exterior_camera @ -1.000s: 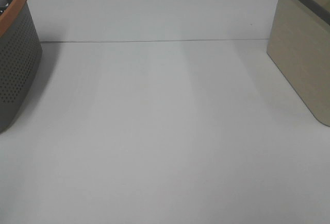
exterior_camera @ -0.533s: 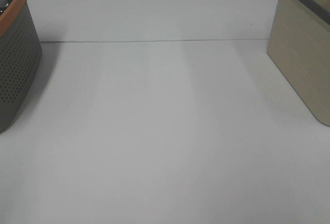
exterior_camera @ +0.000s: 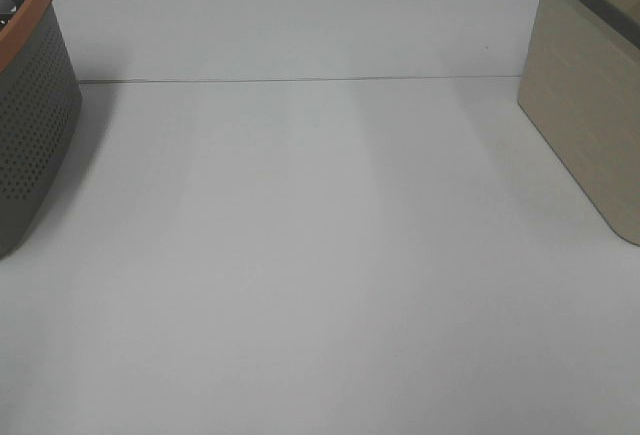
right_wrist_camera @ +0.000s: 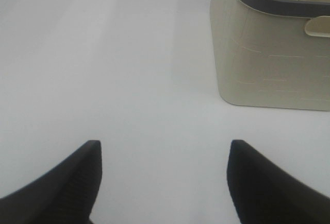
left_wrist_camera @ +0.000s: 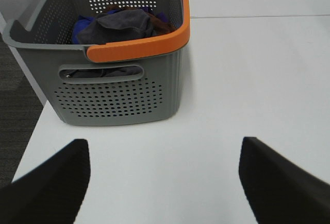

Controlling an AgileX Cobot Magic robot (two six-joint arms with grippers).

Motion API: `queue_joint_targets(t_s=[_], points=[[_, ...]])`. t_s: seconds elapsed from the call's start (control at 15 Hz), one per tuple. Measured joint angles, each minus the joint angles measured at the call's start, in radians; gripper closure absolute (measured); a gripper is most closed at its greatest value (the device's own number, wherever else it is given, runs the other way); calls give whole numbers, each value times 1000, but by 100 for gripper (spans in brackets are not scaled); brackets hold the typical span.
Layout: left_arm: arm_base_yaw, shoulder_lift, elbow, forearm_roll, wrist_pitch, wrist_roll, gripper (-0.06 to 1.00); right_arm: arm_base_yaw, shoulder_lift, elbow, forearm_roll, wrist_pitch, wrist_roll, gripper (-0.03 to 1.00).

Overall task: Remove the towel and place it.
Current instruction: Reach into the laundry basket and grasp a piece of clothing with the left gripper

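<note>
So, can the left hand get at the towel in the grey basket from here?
Probably yes. The left hand is open with bare table between it and the basket, and the towel lies on top of the other clothes. The orange rim stands between them, so it must go in from above.

We see a white table (exterior_camera: 320,255), evenly lit with faint shadow bands, and a thin seam (exterior_camera: 300,81) crossing its far part. Past one edge lies dark carpeted floor (left_wrist_camera: 13,95).

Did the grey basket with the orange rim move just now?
No. The grey basket sits at the same spot beside the table seam as before.
</note>
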Motion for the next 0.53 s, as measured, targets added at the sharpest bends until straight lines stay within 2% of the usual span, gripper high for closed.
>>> queue_joint_targets(t_s=[0.53], points=[[0, 371, -232, 14, 0, 6, 20, 0, 0, 0, -1, 0, 1, 28]])
